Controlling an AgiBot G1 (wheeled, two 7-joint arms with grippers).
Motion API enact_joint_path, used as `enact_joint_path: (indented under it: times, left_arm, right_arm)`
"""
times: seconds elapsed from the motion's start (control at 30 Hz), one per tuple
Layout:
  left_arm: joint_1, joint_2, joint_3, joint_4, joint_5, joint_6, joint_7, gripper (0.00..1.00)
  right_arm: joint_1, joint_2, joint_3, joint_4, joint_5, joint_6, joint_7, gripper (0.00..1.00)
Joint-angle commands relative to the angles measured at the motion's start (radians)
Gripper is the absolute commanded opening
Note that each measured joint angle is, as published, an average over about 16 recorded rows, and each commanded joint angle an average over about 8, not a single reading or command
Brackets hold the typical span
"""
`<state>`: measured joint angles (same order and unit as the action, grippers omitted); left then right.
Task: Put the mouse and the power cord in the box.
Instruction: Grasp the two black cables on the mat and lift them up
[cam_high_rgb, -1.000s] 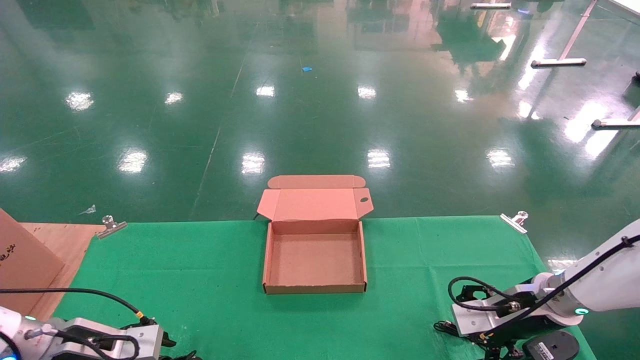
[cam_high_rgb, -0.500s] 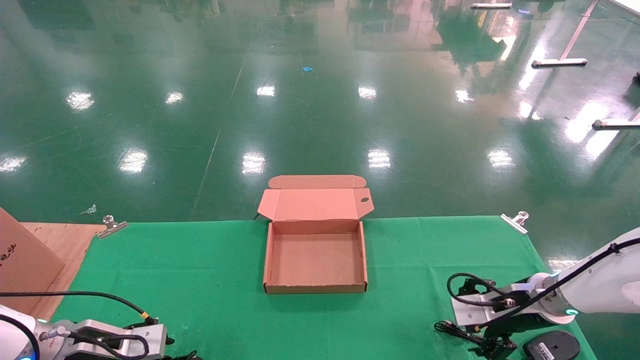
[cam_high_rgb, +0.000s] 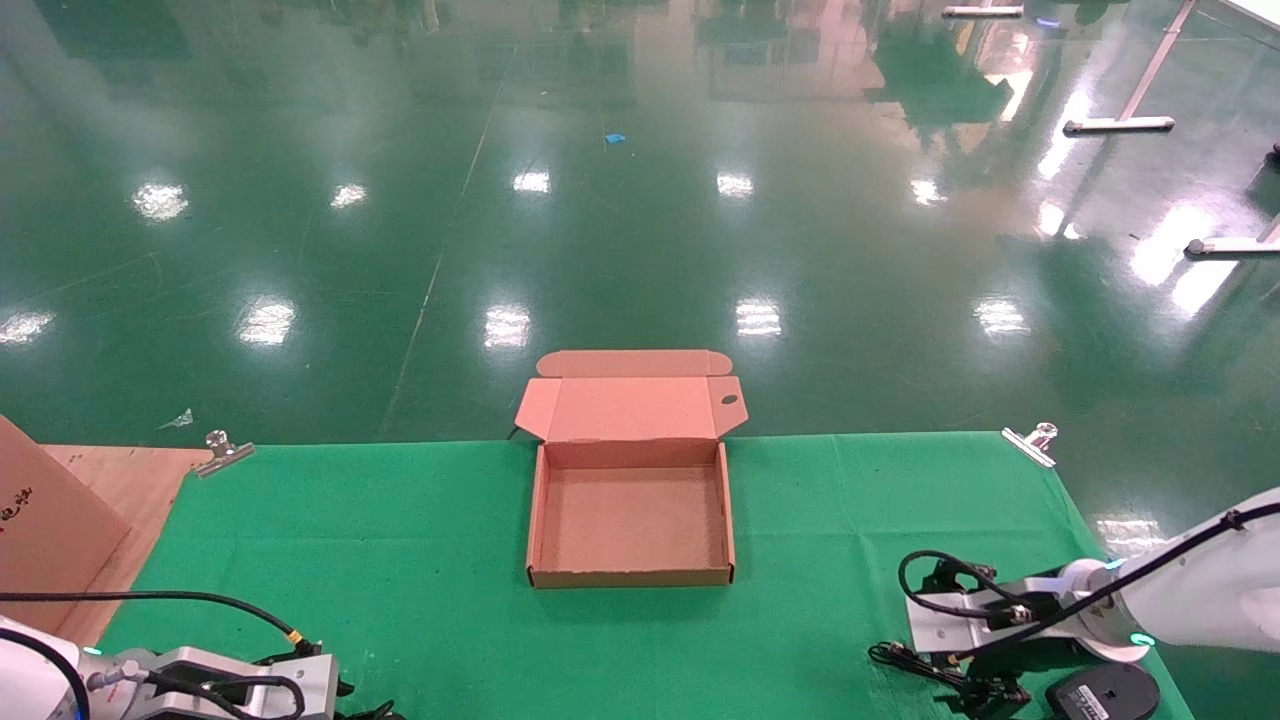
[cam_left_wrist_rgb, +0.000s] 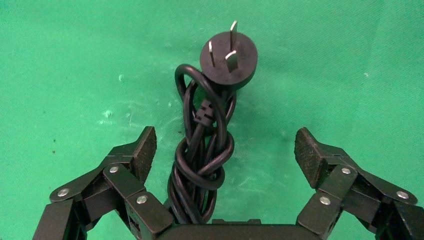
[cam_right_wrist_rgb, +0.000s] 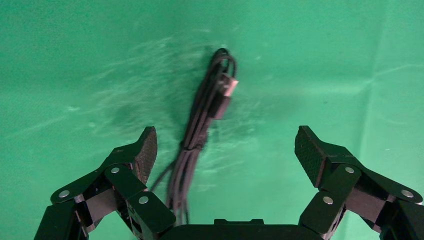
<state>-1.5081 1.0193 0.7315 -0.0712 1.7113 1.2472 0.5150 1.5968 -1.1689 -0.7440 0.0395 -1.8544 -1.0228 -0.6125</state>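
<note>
The brown box (cam_high_rgb: 536, 520) stands open in the middle of the green cloth, its lid (cam_high_rgb: 628, 408) folded back and nothing inside. At the near left, my left gripper (cam_left_wrist_rgb: 226, 147) hovers open just over the power cord (cam_left_wrist_rgb: 200, 155), a knotted black bundle lying between the fingers with its three-pin plug (cam_left_wrist_rgb: 228, 62) pointing away. The black mouse (cam_high_rgb: 1105, 692) lies at the near right edge, beside my right arm (cam_high_rgb: 985, 620). My right gripper (cam_right_wrist_rgb: 226, 147) is open above the mouse's thin bundled cable (cam_right_wrist_rgb: 202, 125), which lies close to one finger (cam_right_wrist_rgb: 145, 150).
A larger cardboard piece with black print (cam_high_rgb: 40, 520) leans on bare wood at the left. Metal clips (cam_high_rgb: 222, 452) (cam_high_rgb: 1030, 443) pin the cloth's far corners. Beyond the table's far edge is shiny green floor. Loose black arm cables (cam_high_rgb: 150, 598) loop near both wrists.
Both arms have sunk slightly toward the cloth at the near edge. The right arm's drop uncovers more of the mouse. The box has not moved.
</note>
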Motion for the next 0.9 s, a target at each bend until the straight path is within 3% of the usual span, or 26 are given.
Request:
enact_joint_path:
  times: [0.03, 0.1, 0.2, 0.27, 0.3, 0.37, 0.9]
  left_arm:
    - [-0.001, 0.002, -0.001, 0.012, -0.001, -0.004, 0.006, 0.83]
    - [-0.003, 0.004, -0.001, 0.019, -0.001, -0.008, 0.01, 0.6]
    - [-0.006, 0.006, 0.001, 0.028, 0.001, -0.014, 0.016, 0.22]
    - [-0.008, 0.008, 0.002, 0.033, 0.004, -0.017, 0.019, 0.05]
    - [-0.009, 0.009, 0.003, 0.035, 0.005, -0.019, 0.02, 0.01]
    - [-0.011, 0.01, 0.004, 0.039, 0.006, -0.022, 0.023, 0.0]
    - [-0.021, 0.001, 0.0, 0.059, 0.001, -0.016, 0.045, 0.0]
  right_arm:
    - [-0.002, 0.002, 0.002, -0.007, 0.003, -0.006, -0.006, 0.92]
    - [-0.005, 0.003, 0.004, -0.011, 0.005, -0.004, -0.009, 0.73]
    - [-0.009, 0.002, 0.004, -0.016, 0.007, 0.003, -0.014, 0.36]
    - [-0.011, 0.001, 0.005, -0.018, 0.007, 0.009, -0.017, 0.11]
    - [-0.011, 0.001, 0.005, -0.019, 0.007, 0.012, -0.018, 0.06]
    - [-0.012, -0.001, 0.005, -0.02, 0.008, 0.017, -0.02, 0.0]
    - [-0.007, -0.007, 0.013, -0.031, 0.019, 0.016, -0.024, 0.0]
